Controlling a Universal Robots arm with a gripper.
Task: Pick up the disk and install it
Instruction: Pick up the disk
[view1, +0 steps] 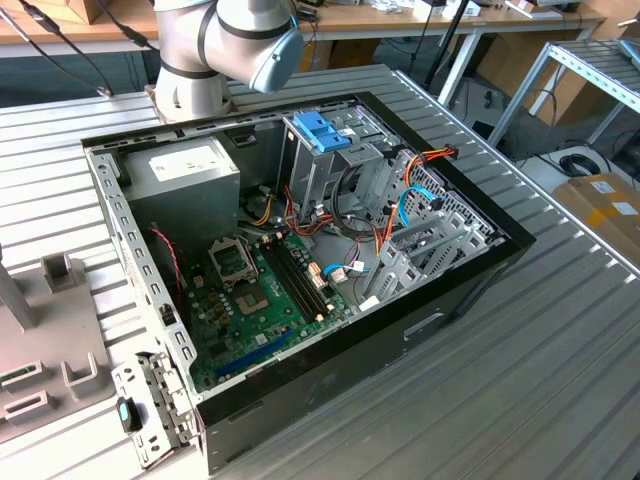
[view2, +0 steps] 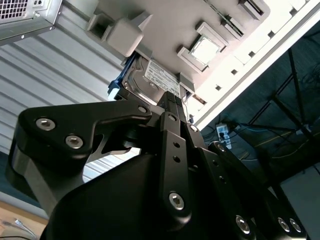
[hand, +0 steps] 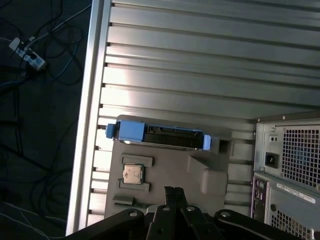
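Disk (hand: 160, 137): seated at the outer edge of a grey fixture plate (hand: 170, 167), not in the computer case; narrow side with the dark connector strip faces the first wrist view.
Disk carrier: bright blue rail (hand: 131, 131), wrapped around the metal body and sticking out at both ends.
Disk face: white label on grey metal in the second wrist view, partly tucked under a grey block of the plate.
Claw (hand: 173, 190): fingertips drawn together, nothing between them; hangs over the fixture plate, pointed toward the disk but apart from it.
Fixture plate: flat on the ribbed metal tabletop (hand: 200, 65), near the tabletop's edge and just beside the rear of the case.
Processor chip (hand: 132, 174): square, metal-topped, set in a recess of the plate, between the claw and the disk.
Computer case (view1: 400, 350): on its side on the tabletop, side panel off, interior exposed in the exterior view.
Inside the case: green motherboard (view1: 260, 300), grey power supply box (view1: 190, 170), metal drive cage with a blue handle (view1: 322, 130), loose orange and blue cables.
Arm (view1: 230, 40): grey base standing behind the case in the exterior view.
Floor: dark, with a power strip (hand: 27, 54) and cables beyond the tabletop's edge.
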